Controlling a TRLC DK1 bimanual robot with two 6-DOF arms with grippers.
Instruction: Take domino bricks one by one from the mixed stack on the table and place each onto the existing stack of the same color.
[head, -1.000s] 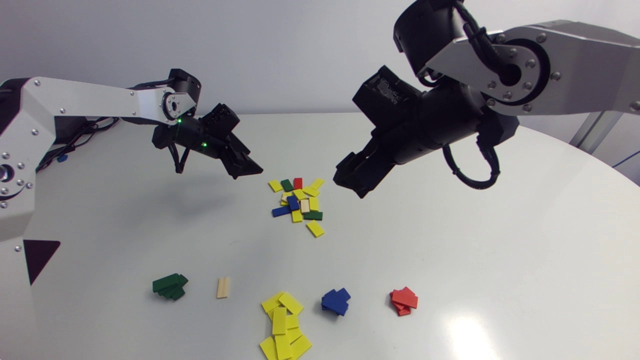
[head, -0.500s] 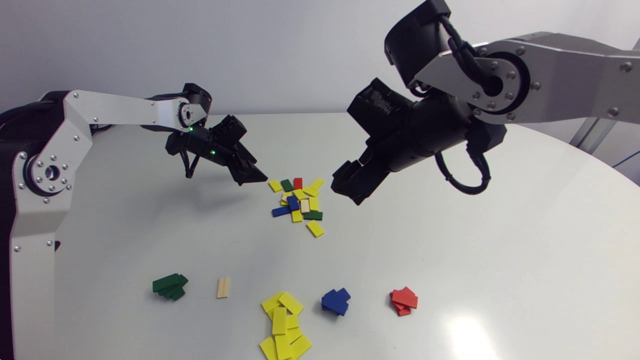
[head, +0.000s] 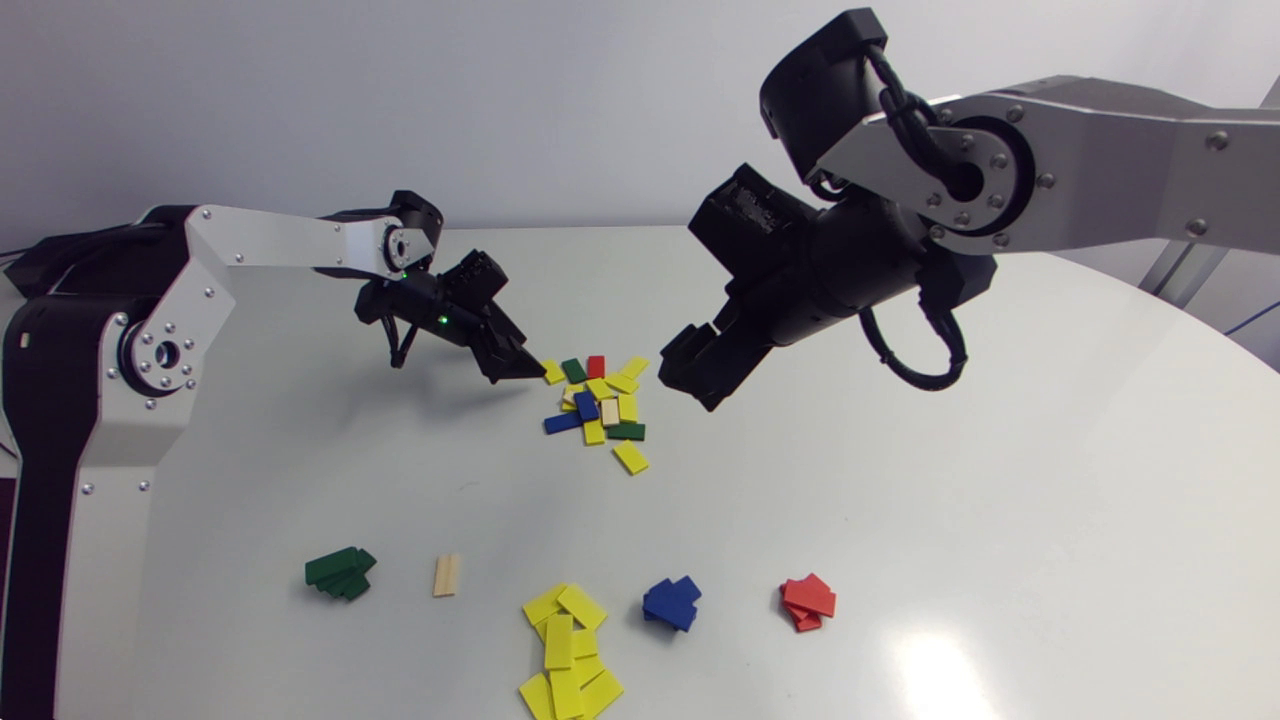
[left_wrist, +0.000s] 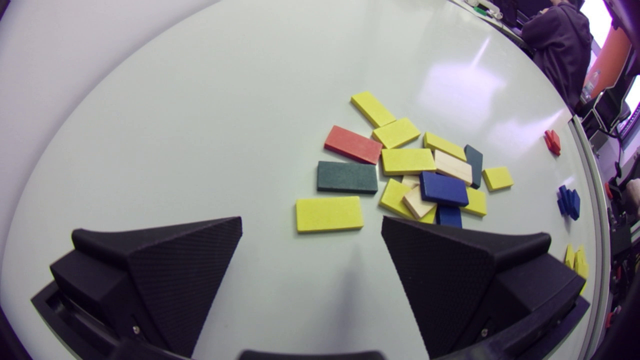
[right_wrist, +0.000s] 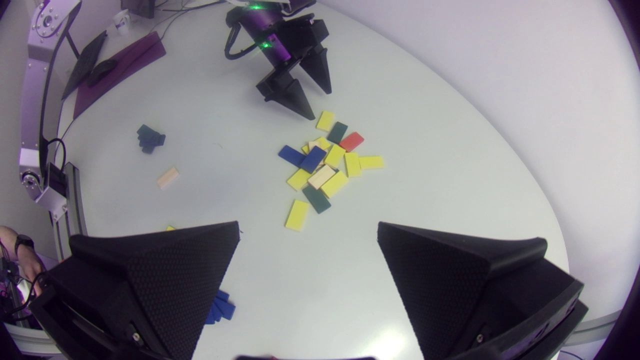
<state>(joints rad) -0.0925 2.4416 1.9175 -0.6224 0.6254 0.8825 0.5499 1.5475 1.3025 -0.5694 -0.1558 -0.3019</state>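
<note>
Fingers of the left gripper (left_wrist: 311, 221) stand wide apart with nothing between them, their tips low over the white table (head: 1000, 450) at the left edge of the mixed pile (head: 598, 405). A yellow brick (left_wrist: 329, 213) lies flat just ahead of the gap, with a green brick (left_wrist: 347, 177) and a red brick (left_wrist: 353, 144) beyond it at the pile's rim. The left arm (head: 270, 240) comes in from the side and slopes down to that spot. On the pile's other side the right gripper (head: 695, 385) hangs higher above the table, spread just as wide and empty, carried by the right arm (head: 1100, 170). Along the near edge, well apart from the pile, lie the sorted bricks: a green stack (head: 340, 573), a single natural-wood brick (head: 446, 575), a loose yellow stack (head: 567, 650), a blue stack (head: 672, 603) and a red stack (head: 808, 603)
</note>
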